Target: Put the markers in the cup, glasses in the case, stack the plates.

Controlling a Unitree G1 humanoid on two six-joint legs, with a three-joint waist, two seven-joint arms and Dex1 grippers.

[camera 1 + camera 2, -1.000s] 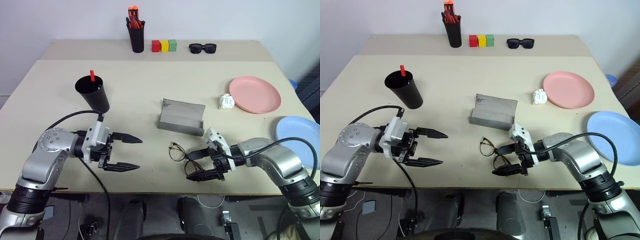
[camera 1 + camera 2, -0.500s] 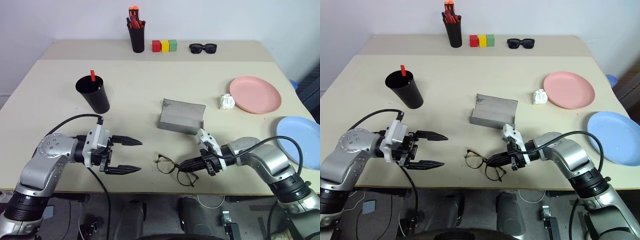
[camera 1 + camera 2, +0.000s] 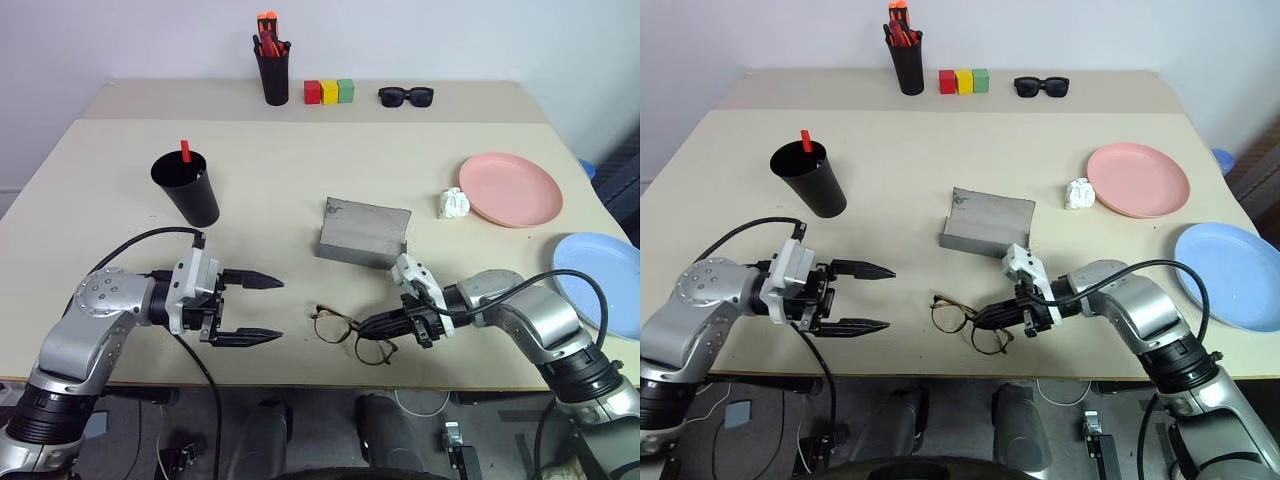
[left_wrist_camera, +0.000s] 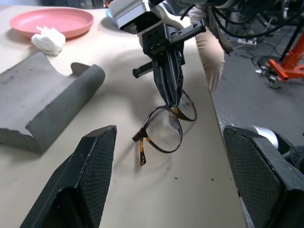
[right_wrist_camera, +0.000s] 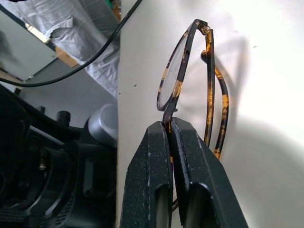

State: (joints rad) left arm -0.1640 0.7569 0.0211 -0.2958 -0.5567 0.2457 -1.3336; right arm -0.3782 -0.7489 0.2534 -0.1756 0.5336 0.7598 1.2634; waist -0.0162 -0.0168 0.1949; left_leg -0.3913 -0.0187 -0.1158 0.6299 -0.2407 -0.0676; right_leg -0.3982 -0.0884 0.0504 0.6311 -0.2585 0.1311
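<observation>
The tortoiseshell glasses (image 3: pixel 349 335) lie folded near the table's front edge, below the open grey case (image 3: pixel 362 235). My right gripper (image 3: pixel 373 325) is shut on the glasses at the frame by the bridge (image 5: pixel 167 111); they sit tilted, with one lens rim touching the table (image 4: pixel 164 129). To the left of the glasses my left gripper (image 3: pixel 280 311) is open and holds nothing. The black cup (image 3: pixel 187 188) stands at the left with a red marker tip (image 3: pixel 184 150) sticking out. The pink plate (image 3: pixel 510 188) and the blue plate (image 3: pixel 600 280) lie apart at the right.
At the back stand a black pen holder with orange-red pens (image 3: pixel 272 75), three coloured blocks (image 3: pixel 329 92) and black sunglasses (image 3: pixel 405 96). A crumpled white tissue (image 3: pixel 453 203) lies beside the pink plate. The table's front edge runs just below both grippers.
My right gripper has closed on the glasses, and they have shifted a little left and toward the front edge. The left gripper has stayed where it was, open.
</observation>
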